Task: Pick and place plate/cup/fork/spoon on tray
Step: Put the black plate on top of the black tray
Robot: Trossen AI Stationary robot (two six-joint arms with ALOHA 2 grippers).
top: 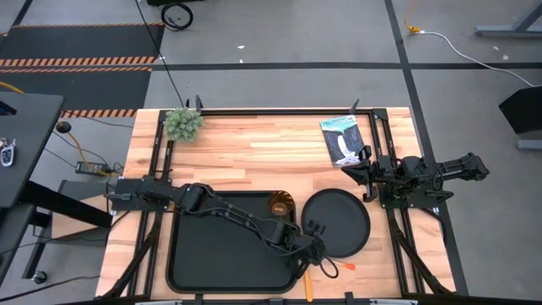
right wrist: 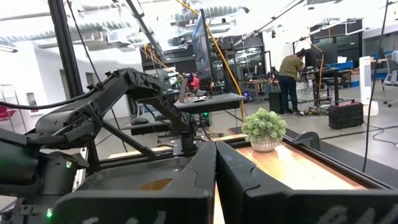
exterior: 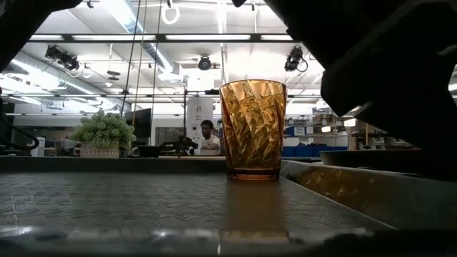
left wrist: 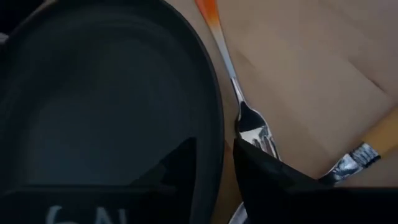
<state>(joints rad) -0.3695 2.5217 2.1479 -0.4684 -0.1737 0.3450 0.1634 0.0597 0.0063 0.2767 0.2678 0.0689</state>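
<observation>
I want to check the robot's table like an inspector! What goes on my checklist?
Surface: wooden table, dark frame rails along its edges.
Tray: at the near edge, under the left arm.
Cup: upright at the tray's far right corner.
Plate: on the wood, right of the tray.
Fork: on the wood, beside the plate's rim.
Spoon: on the wood near the fork.
Clutter: small potted plant, booklet.
Left gripper: low over the fork, fingers apart.
Right gripper: shut, waiting at the right edge.
Cables: white cable on the floor.
Surroundings: workshop, person standing far off.
</observation>
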